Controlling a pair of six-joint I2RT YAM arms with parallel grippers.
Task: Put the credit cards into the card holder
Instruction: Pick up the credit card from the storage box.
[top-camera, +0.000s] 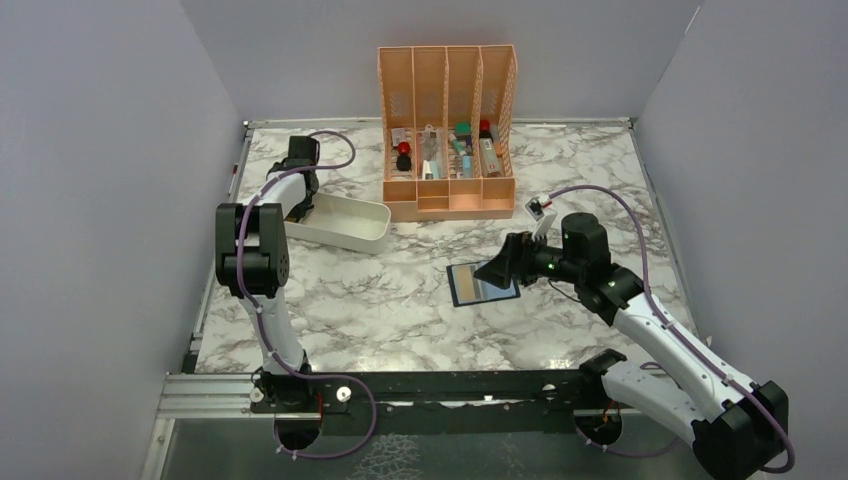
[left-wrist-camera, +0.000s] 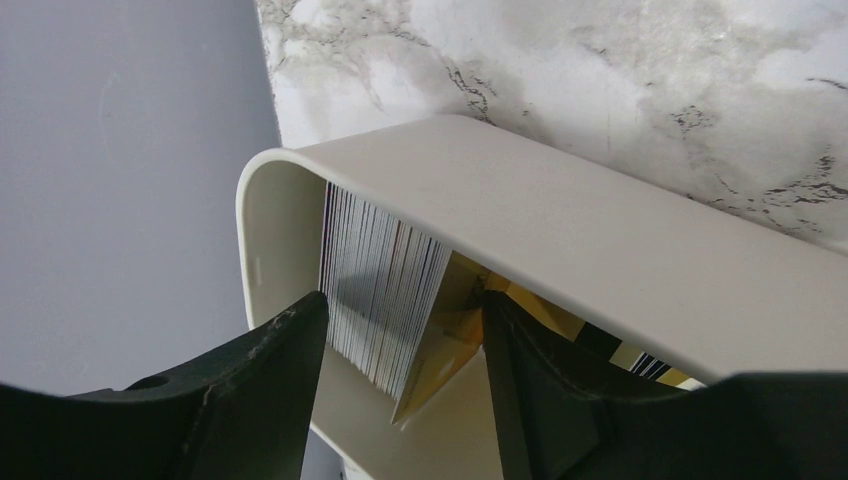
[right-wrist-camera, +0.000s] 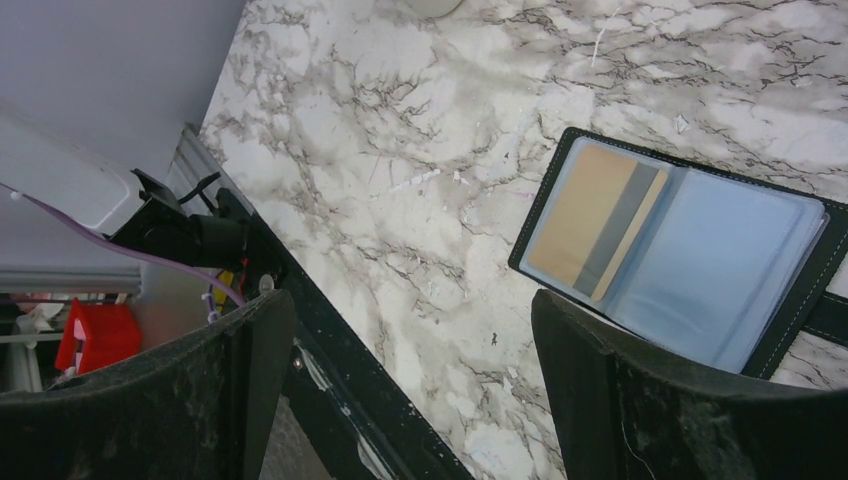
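A stack of credit cards (left-wrist-camera: 375, 280) stands on edge inside the white tray (left-wrist-camera: 560, 200), with a gold card (left-wrist-camera: 445, 345) leaning off its end. My left gripper (left-wrist-camera: 400, 370) is open inside the tray, its fingers straddling the stack and the gold card. In the top view it reaches into the tray's left end (top-camera: 300, 210). The black card holder (top-camera: 480, 283) lies open on the table, and one gold card (right-wrist-camera: 580, 220) sits in its bluish left pocket (right-wrist-camera: 700, 270). My right gripper (top-camera: 497, 270) hovers open and empty at the holder's right edge.
The tall orange slotted organiser (top-camera: 447, 120) with small items stands at the back centre, right of the white tray (top-camera: 340, 222). Grey walls close in the left, right and back. A black rail (right-wrist-camera: 330, 370) runs along the table's near edge.
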